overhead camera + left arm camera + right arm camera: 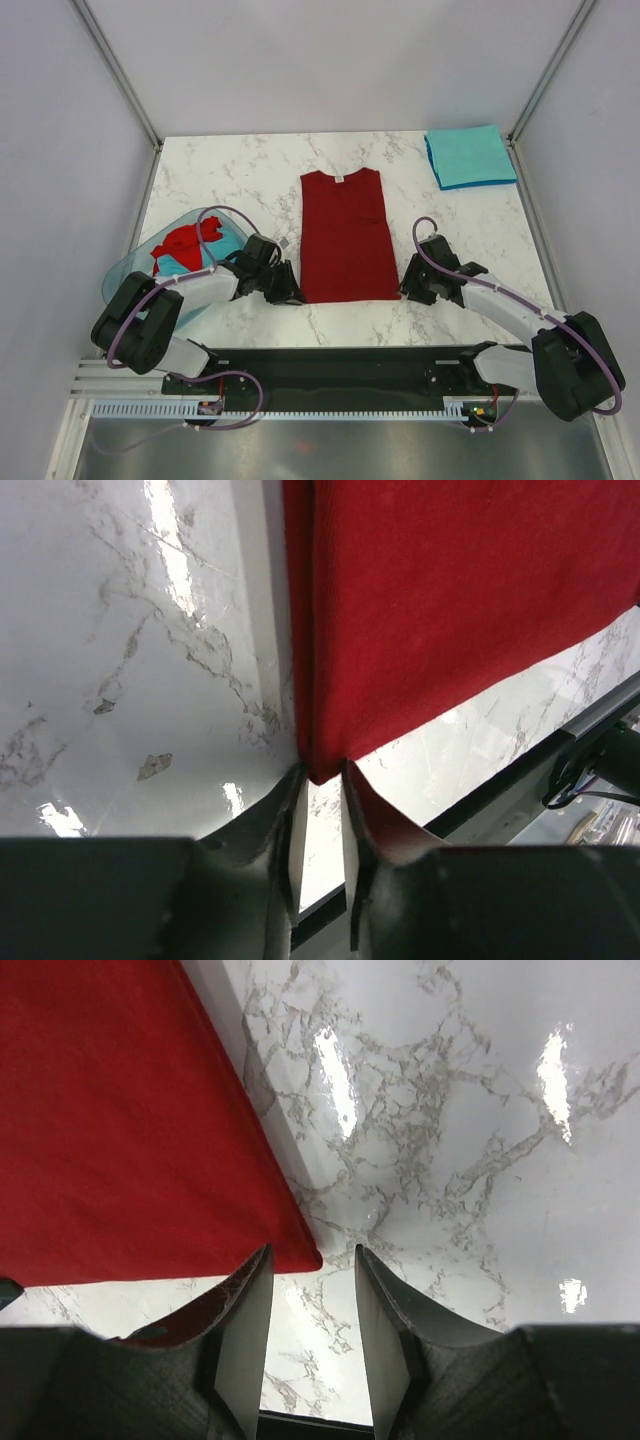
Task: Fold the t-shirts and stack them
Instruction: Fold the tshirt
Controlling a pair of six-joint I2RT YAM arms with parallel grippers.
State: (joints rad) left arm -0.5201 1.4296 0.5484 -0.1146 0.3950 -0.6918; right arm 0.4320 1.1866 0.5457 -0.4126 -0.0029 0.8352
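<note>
A dark red t-shirt (pixel 345 235) lies flat at the middle of the marble tabletop (pixel 230 180). It is folded into a long narrow strip, with the collar and a small white neck label (pixel 338 179) at the far end and the hem at the near end. The left pincer (pixel 290 288) sits low at the strip's near left corner. In the left wrist view its fingers (pixel 285 810) stand narrowly apart with the tip of that corner between them and bare marble showing in the gap behind, so it is open and not clamped. The right pincer (pixel 410 285) sits at the near right corner. Its fingers (pixel 250 1310) are spread wider, and the cloth corner reaches just into the gap beside one fingertip, with nothing held. A folded teal t-shirt (pixel 470 157) rests at the far right corner of the tabletop. A translucent basin (pixel 125 270) at the left edge holds a crumpled red t-shirt (pixel 180 240) and a crumpled teal one (pixel 170 268).
</note>
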